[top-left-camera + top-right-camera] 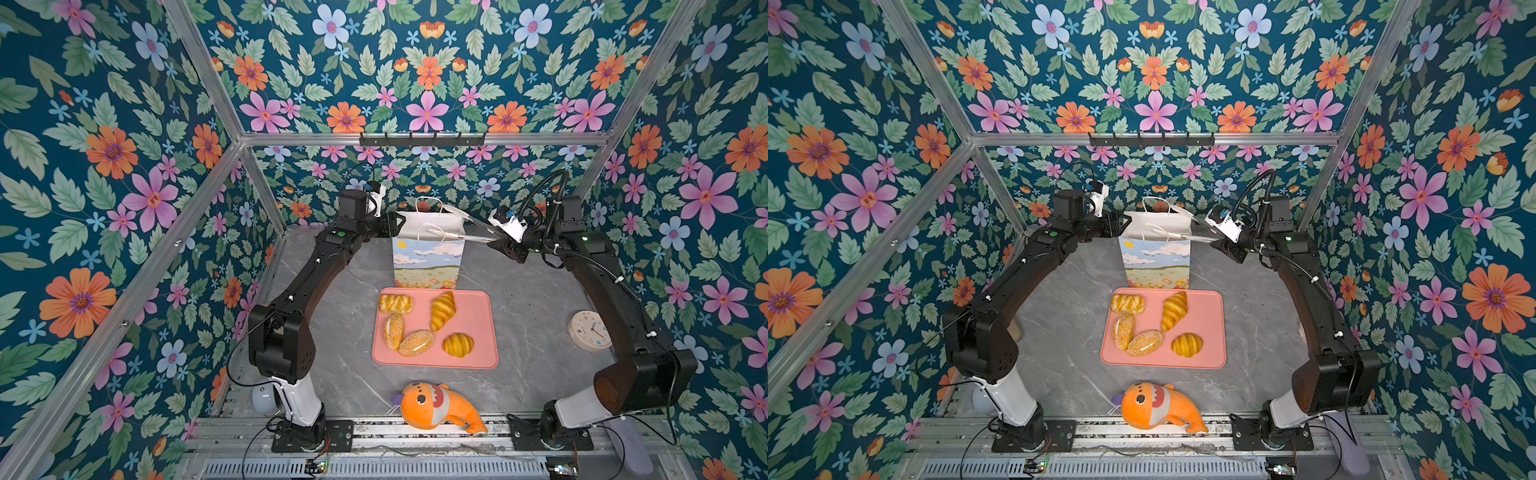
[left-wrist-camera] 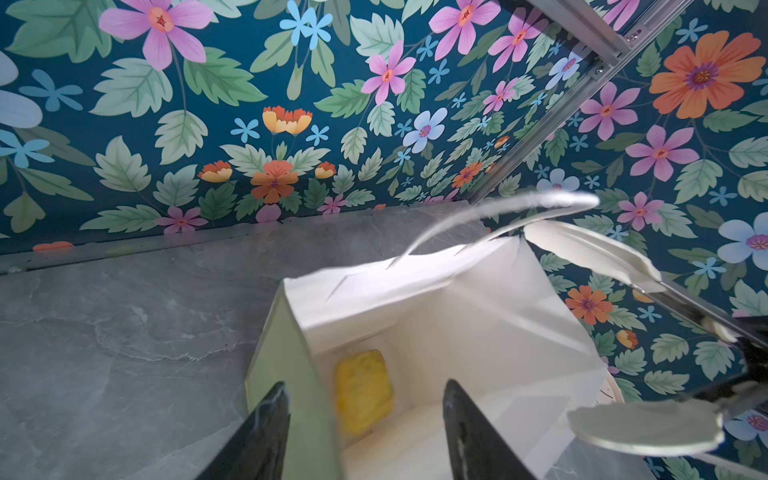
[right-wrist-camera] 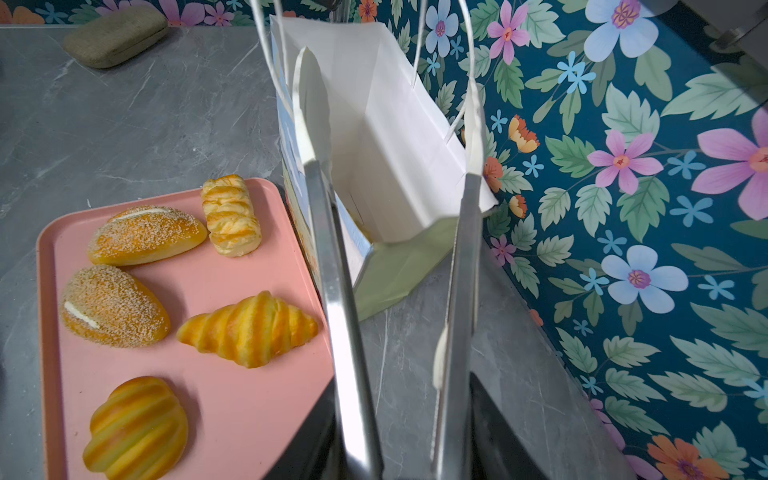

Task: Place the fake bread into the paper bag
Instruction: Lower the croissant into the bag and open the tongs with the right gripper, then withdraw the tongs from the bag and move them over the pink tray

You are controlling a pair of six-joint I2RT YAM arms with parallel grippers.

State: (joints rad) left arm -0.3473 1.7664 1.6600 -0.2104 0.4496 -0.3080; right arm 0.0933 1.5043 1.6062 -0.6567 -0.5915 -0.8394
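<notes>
The paper bag (image 1: 428,262) (image 1: 1154,262) stands upright at the back, mouth open. One yellow piece of fake bread (image 2: 365,395) lies on its bottom. Several more lie on the pink tray (image 1: 478,316): a braided bun (image 1: 395,303), a croissant (image 3: 249,328), sesame rolls (image 1: 416,343). My left gripper (image 1: 395,224) (image 2: 366,384) is open, its jaws either side of the bag's left wall. My right gripper (image 1: 500,244) (image 3: 401,395) holds metal tongs (image 1: 465,228) (image 3: 332,270). The tongs are spread and empty over the bag's mouth.
An orange plush fish (image 1: 432,407) lies near the front edge. A round clock (image 1: 590,331) sits right of the tray. A tan oblong block (image 3: 116,35) rests at the table's far left. Flowered walls close in behind the bag.
</notes>
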